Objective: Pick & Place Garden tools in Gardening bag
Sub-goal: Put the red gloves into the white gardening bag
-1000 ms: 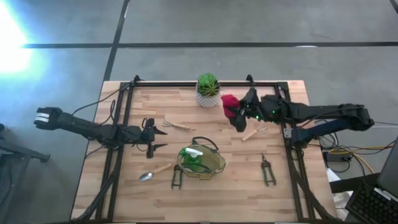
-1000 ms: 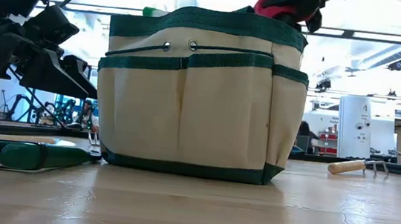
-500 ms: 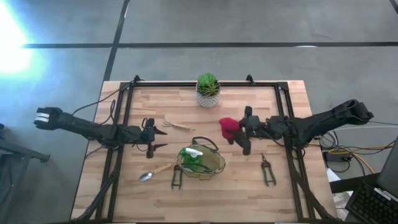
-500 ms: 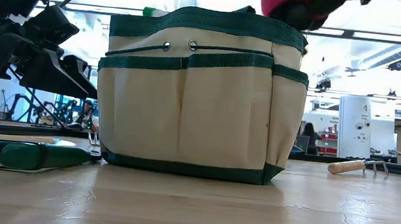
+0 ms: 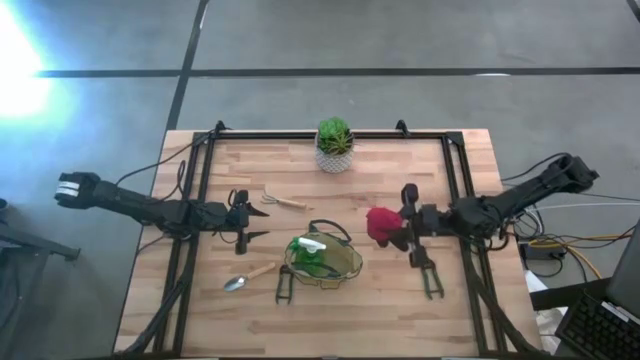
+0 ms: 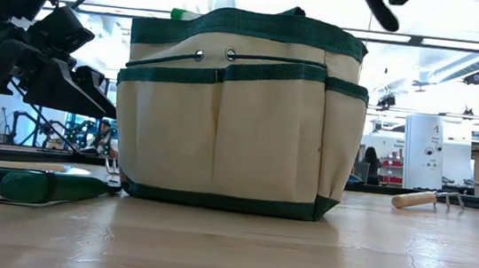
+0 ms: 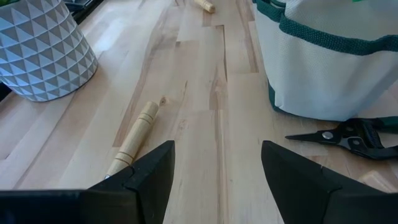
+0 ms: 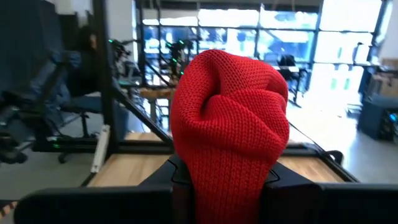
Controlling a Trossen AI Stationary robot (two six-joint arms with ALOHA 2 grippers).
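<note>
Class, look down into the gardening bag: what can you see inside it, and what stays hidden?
Inside the gardening bag the top view shows a green spray bottle with a white head. Whatever lies beneath it, and the bag's floor, is covered. The side pockets' contents cannot be seen.

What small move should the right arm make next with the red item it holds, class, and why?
Probably carry it sideways until it hangs over the gardening bag, then lower. The right gripper is shut on the red knitted item, held above the table just to the right of the bag's open mouth, not yet over it. The left gripper waits open.
</note>
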